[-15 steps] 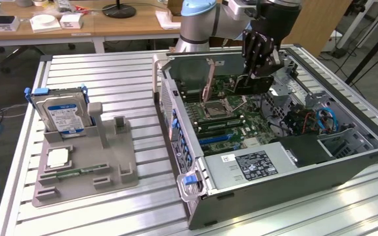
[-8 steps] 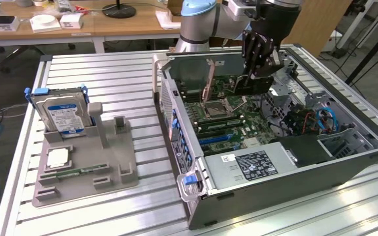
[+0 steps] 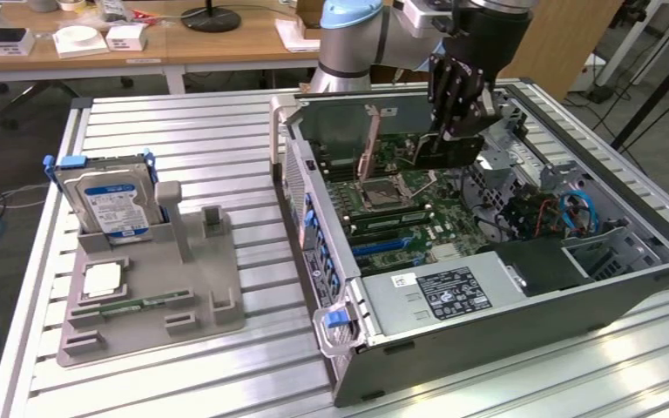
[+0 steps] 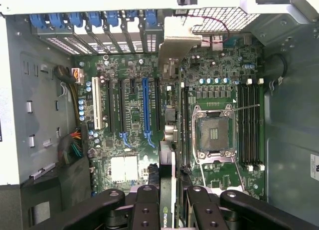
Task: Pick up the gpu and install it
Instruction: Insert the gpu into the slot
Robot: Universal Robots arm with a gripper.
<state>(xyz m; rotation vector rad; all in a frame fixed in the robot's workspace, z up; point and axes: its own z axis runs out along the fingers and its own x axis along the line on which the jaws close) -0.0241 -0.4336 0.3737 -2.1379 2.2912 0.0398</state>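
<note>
Fingers [image 4: 147,212] pinch the gpu [image 4: 166,211], its faces hidden edge-on.

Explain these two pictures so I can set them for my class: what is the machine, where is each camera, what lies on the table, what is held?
The machine is a robot arm ending in a pincer. One picture comes from a camera off the arm; the other from a camera on its wrist, looking into an open computer case. On the slatted metal table, at the exterior view's left, a grey holder carries a hard drive and a memory stick. The pincer grips the gpu, a thin black card, over the green main board.
</note>
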